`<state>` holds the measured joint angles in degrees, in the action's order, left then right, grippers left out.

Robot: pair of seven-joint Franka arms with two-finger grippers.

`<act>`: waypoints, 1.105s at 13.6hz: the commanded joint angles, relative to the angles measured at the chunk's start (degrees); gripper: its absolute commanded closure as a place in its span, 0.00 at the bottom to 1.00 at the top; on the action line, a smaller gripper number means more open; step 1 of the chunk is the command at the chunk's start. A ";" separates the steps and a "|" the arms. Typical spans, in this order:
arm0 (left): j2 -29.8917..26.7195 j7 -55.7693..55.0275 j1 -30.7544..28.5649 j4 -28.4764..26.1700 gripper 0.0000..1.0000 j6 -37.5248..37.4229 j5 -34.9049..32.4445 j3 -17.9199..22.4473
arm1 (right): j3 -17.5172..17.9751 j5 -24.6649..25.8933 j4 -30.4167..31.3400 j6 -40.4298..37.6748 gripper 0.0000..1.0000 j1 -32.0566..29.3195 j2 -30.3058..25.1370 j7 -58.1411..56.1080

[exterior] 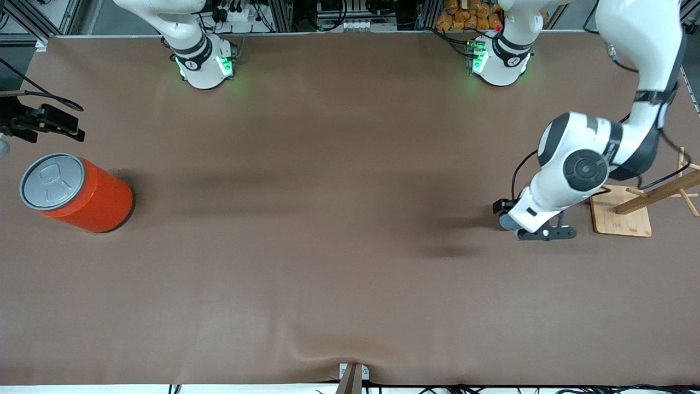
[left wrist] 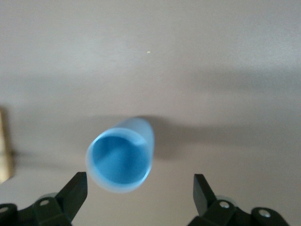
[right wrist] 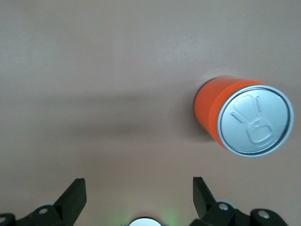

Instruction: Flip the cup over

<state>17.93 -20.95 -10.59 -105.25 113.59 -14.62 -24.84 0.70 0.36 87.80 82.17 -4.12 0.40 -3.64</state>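
The cup (left wrist: 121, 157) shows in the left wrist view as a small light-blue cup with a darker blue inside. It stands on the brown table with its mouth up. My left gripper (left wrist: 140, 193) is open right over it, and the cup lies just ahead of the gap, closer to one finger (left wrist: 75, 188); nothing touches it. In the front view my left gripper (exterior: 519, 227) hangs low over the table and hides the cup almost wholly. My right gripper (right wrist: 139, 197) is open and empty, and waits high over the table by the orange can.
A large orange can (exterior: 82, 191) with a grey lid stands at the right arm's end; it also shows in the right wrist view (right wrist: 244, 115). A wooden rack on a square base (exterior: 620, 213) stands beside my left gripper, toward the left arm's end.
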 commanded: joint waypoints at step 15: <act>-13.45 0.03 -2.41 23.15 0.00 -30.19 4.69 -3.20 | 1.06 -4.85 -1.06 -0.43 0.00 -4.14 -0.13 0.65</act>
<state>4.10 -20.95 -11.26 -84.02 84.53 -10.90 -27.60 0.82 -3.89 87.24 81.90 -7.70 0.33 -3.52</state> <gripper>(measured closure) 0.000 0.000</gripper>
